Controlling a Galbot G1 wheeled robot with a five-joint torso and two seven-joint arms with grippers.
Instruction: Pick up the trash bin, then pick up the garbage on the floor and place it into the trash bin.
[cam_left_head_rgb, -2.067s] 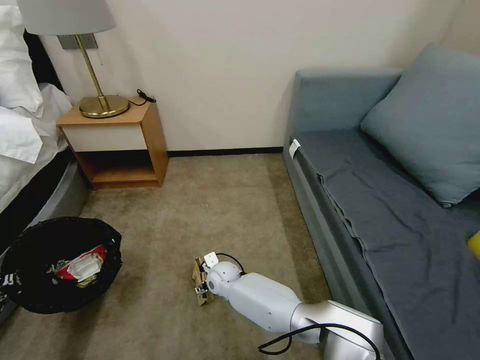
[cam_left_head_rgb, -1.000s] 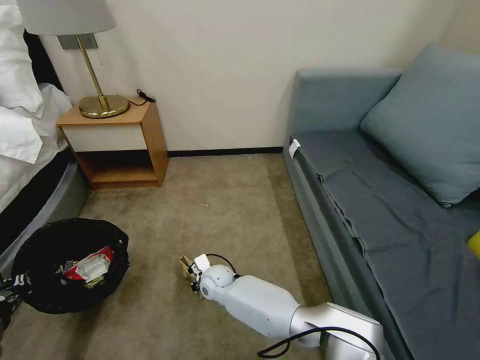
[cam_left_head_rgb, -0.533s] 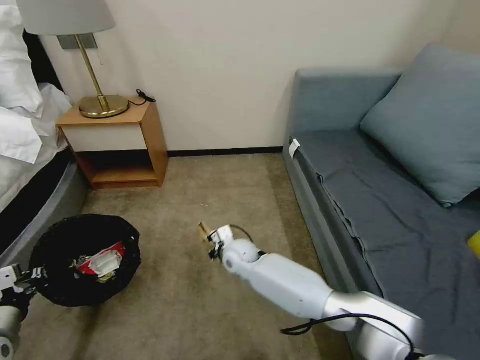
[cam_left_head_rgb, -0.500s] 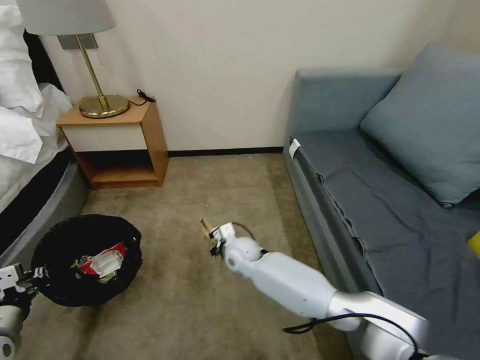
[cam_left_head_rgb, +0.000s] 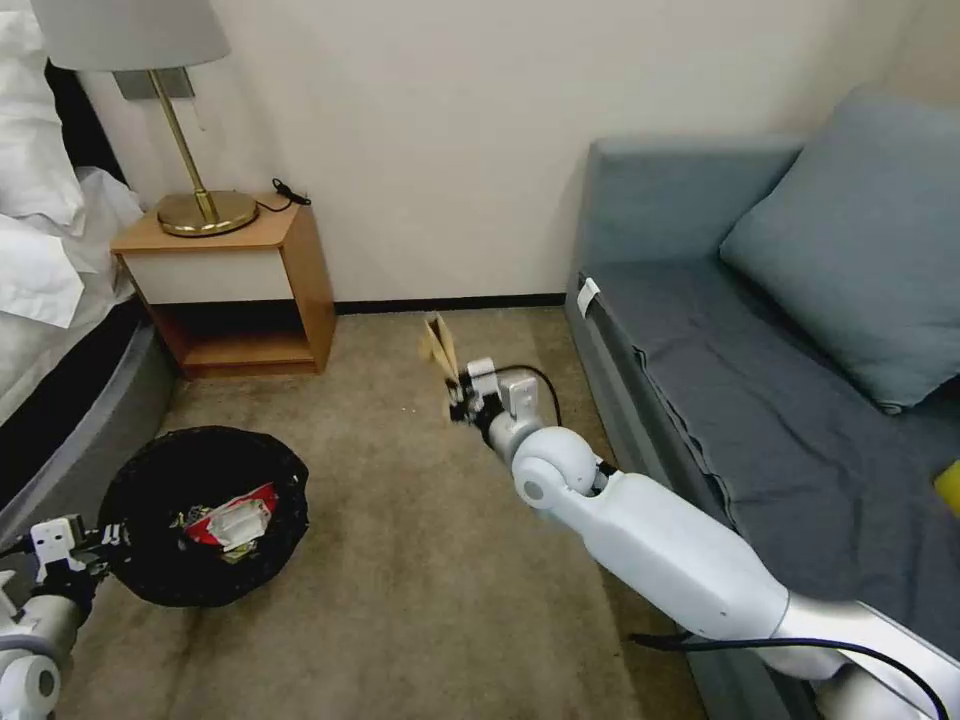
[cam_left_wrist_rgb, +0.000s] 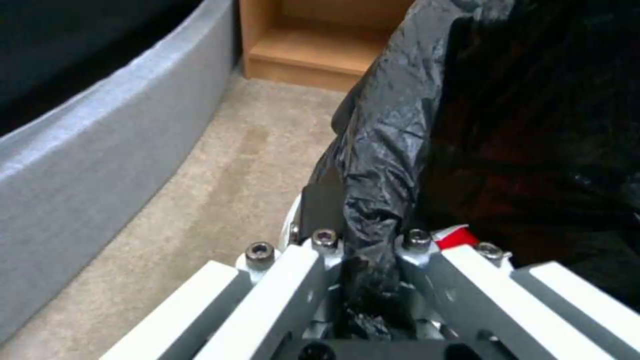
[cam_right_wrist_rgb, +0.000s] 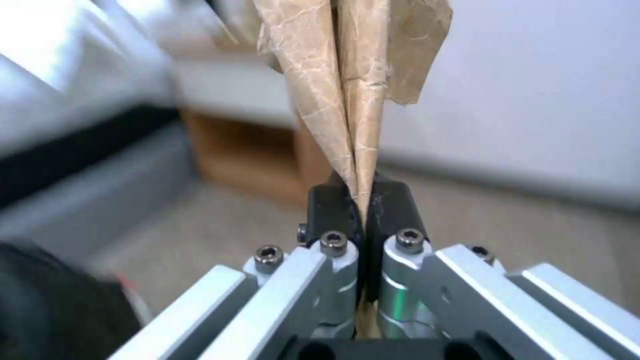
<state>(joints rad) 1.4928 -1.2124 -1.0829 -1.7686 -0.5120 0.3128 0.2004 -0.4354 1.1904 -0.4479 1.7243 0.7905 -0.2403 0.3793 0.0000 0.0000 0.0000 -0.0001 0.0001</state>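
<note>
The right gripper (cam_left_head_rgb: 458, 392) is raised above the carpet (cam_left_head_rgb: 420, 560) in front of the sofa (cam_left_head_rgb: 760, 400), its 2 jaws clenched on the crumpled brown paper (cam_left_head_rgb: 439, 345). In the right wrist view the black fingertips (cam_right_wrist_rgb: 329, 202) press together with the paper (cam_right_wrist_rgb: 347, 85) pinched between them; the sheet stands up out of the jaws as a folded, creased fan that widens away from the pinch, and a thin edge of it also shows behind the jaws, between the metal links. Beyond the paper in that view lie the wooden nightstand (cam_right_wrist_rgb: 247, 160) and the wall, both blurred. The left gripper (cam_left_head_rgb: 90, 545) sits low at the near rim of the trash bin (cam_left_head_rgb: 205, 515), jaws closed on the bin's black liner; the left wrist view shows a gathered fold of the crinkled bag (cam_left_wrist_rgb: 373, 200) running down between the 2 fingers, with the rest of the trash bin (cam_left_wrist_rgb: 533, 125) bulging just ahead of the jaws. Inside the bin, ahead of the left jaws, a red-and-white packet (cam_left_head_rgb: 232, 517) lies on other litter. The bin is well apart from the right jaws, down toward the bed (cam_left_head_rgb: 60, 330) side, with open carpet between them. A lamp (cam_left_head_rgb: 190, 150) stands on the nightstand (cam_left_head_rgb: 240, 290) beyond both grippers.
</note>
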